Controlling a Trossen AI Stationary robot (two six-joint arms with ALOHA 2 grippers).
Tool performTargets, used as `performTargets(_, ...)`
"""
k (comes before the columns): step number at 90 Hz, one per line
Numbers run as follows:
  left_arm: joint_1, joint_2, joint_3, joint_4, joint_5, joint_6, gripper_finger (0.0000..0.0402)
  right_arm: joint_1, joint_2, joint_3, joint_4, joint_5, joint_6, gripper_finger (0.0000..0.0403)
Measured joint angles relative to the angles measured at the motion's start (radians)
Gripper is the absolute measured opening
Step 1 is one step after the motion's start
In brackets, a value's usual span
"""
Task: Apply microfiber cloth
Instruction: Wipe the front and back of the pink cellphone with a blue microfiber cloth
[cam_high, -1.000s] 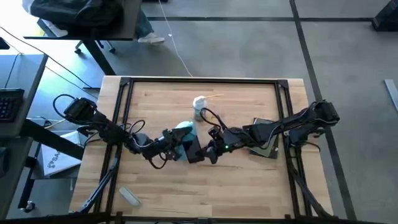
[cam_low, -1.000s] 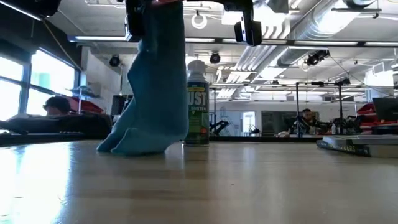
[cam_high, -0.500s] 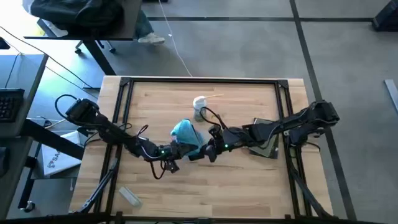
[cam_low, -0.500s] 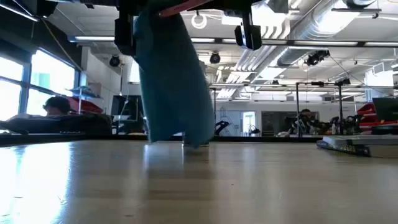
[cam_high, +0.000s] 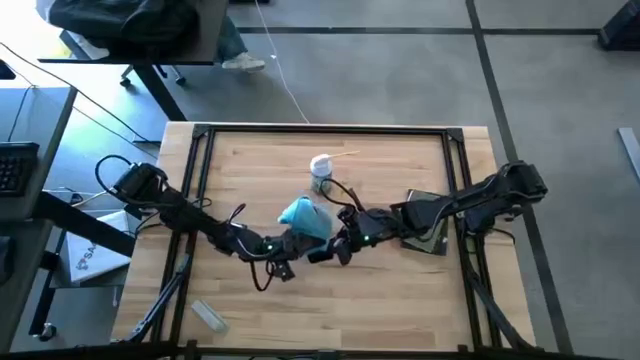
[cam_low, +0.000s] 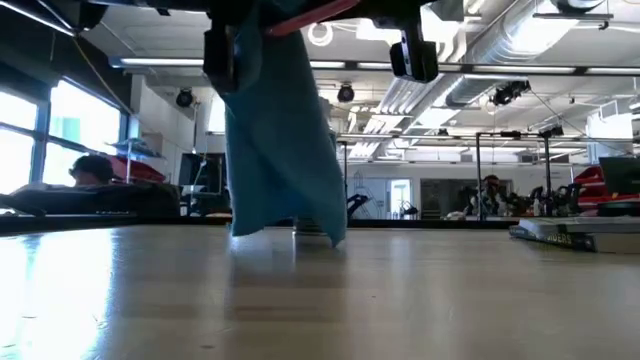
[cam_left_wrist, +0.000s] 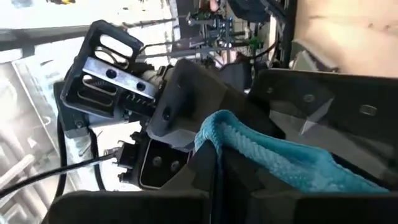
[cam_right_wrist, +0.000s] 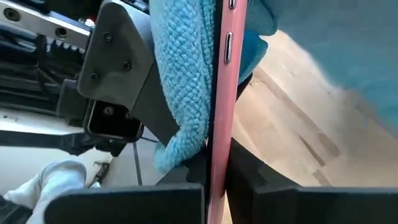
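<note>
Left gripper (cam_high: 292, 243) clamping soft teal microfiber cloth (cam_high: 304, 217) against thin pink-edged phone (cam_right_wrist: 219, 93) pinched by right gripper (cam_high: 330, 247); hard rubbing risks dislodging phone.

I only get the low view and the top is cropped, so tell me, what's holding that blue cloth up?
Observer: The left gripper pinches the microfiber cloth between its fingers.
Operator: And that pink strip above it?
Observer: A phone, edge-on, clamped in the right gripper; the cloth lies against it.
Operator: Anything behind the cloth?
Observer: A spray can stands farther back on the table.
</note>
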Motion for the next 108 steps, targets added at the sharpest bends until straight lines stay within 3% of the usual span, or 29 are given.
performTargets(20, -0.004, 0.002, 0.01, -0.004, -0.005, -0.003, 0.0, 0.003, 0.001, 0.001, -0.002, 0.007, 0.001, 0.0001)
performTargets(70, -0.135, -0.009, 0.0, 0.005, -0.396, 0.002, 0.0, 0.0, 0.001, 0.005, 0.052, 0.012, -0.029, 0.0001)
performTargets(108, -0.193, -0.016, -0.024, 0.012, -0.523, -0.032, 0.0, -0.006, -0.014, 0.005, 0.074, 0.012, -0.066, 0.0001)
